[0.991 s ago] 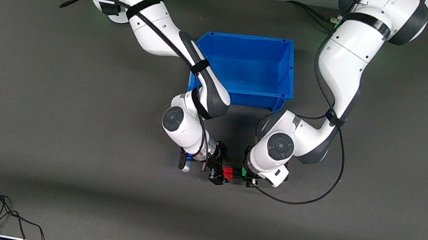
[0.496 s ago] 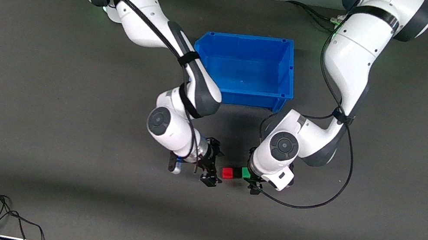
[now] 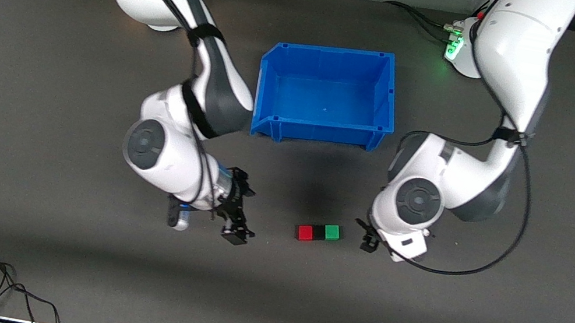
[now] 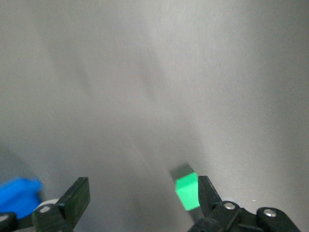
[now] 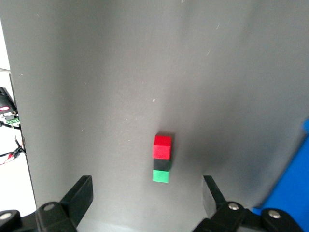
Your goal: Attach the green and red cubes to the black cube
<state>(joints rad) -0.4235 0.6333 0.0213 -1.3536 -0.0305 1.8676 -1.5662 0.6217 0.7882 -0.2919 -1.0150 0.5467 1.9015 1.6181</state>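
Both arms have pulled away from the cubes since a second ago: back then the two end effectors stood at either end of the row, and now each hangs well apart from it over bare counter. On the grey mat the red cube, the black cube and the green cube lie in one short row, each touching the next, with the black cube in the middle; the red one sits toward the right arm's end of the counter and the green one toward the left arm's end. This row is nearer to the front camera than the blue bin, which has not shifted. Left end effector is over the mat just beside the green cube, no longer touching it, its jaws spread wide with nothing between them; in the left wrist view the green cube shows close by one black finger. Right end effector is over the mat toward the right arm's end of the counter, farther off from the red cube, jaws likewise wide apart and empty. From the right wrist view the whole row is plain: red cube, black cube, green cube, joined in a line between the spread fingers.
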